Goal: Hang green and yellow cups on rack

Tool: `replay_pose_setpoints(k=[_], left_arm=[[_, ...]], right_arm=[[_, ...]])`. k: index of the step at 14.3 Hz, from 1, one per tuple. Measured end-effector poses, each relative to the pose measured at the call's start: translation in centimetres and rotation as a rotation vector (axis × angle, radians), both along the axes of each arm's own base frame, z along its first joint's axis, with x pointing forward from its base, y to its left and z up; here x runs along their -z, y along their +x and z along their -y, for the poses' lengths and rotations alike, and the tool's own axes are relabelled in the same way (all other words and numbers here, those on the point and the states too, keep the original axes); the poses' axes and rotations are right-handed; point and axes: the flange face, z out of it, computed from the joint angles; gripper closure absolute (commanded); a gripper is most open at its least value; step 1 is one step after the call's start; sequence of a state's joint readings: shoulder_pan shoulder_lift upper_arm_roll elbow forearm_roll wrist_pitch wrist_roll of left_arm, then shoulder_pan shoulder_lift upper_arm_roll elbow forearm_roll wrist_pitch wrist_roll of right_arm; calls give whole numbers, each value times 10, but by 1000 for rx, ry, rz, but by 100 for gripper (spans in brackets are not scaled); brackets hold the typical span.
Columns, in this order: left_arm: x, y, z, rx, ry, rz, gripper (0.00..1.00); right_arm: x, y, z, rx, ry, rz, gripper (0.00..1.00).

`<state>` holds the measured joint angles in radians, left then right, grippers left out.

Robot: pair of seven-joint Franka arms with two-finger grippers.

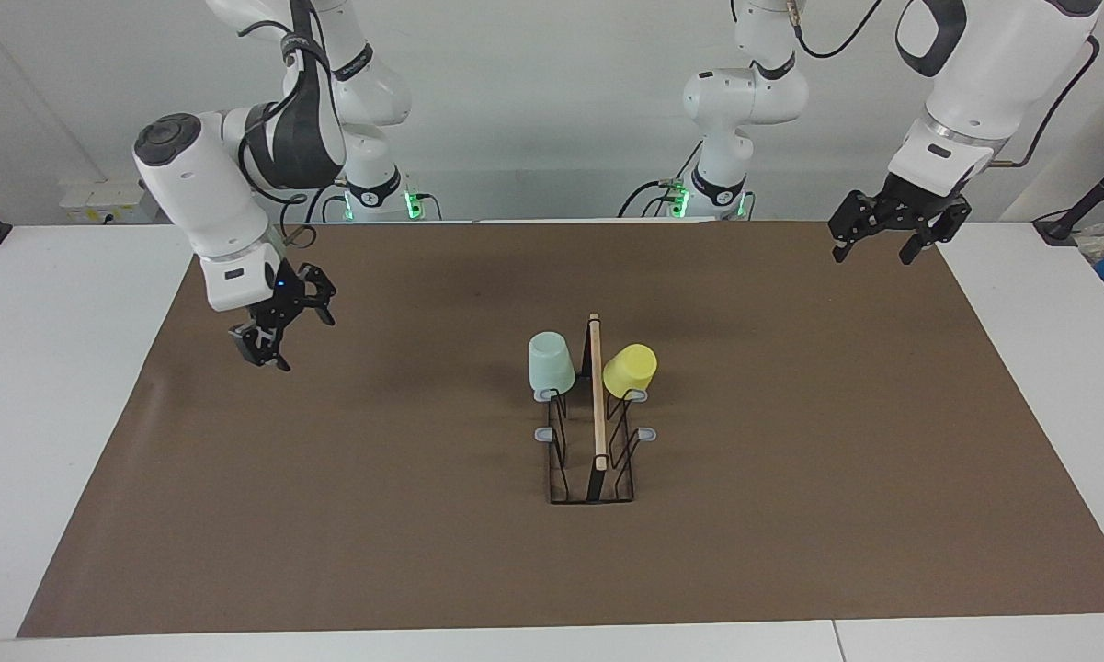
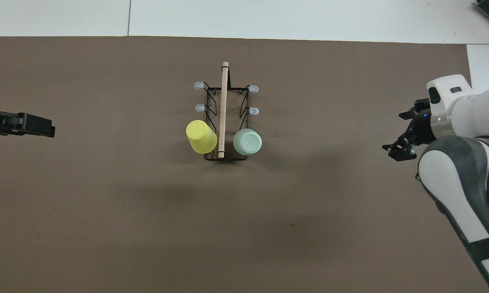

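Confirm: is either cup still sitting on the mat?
No: the green cup and yellow cup both sit upturned on prongs of the rack, at its end nearer the robots.

A plain brown mat point(image 1: 331, 478) covers the white table point(image 1: 55, 386). On it the rack point(image 1: 591, 460) is thin black wire with a pale wooden rod point(image 1: 597, 395) and light grey tips point(image 1: 647, 433) on its prongs. One cup point(image 1: 550, 362) on it is pale mint green, the other cup point(image 1: 630, 370) bright yellow, both unpatterned. The left gripper point(image 1: 890, 232) and right gripper point(image 1: 276, 326) are black, on glossy white arms with dark grey bands; a small blue light shows by the right gripper
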<state>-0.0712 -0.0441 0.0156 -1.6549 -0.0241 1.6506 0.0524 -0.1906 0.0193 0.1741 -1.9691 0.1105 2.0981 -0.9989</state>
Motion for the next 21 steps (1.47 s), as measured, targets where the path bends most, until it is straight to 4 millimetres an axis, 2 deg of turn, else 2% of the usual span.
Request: replay_pose_setpoints(k=[2,4,9,13,21], left_arm=[[0,0,-1,-2,0,0,0],[0,0,-2,-3,0,-1,0],[0,0,-6,-6,0,-1,0],[0,1,-13,-15,0,0,0],[0,1,-12,-13,0,0,0]], right_arm=[[-13,2,7,103,6,-8,0],[-25,3,3,184,14,-31,0],[-40,1,-3,401,31,-101,0],[-40,-1,-2,510,35,-141,0],[-42,0,0,530,37,-144,0]])
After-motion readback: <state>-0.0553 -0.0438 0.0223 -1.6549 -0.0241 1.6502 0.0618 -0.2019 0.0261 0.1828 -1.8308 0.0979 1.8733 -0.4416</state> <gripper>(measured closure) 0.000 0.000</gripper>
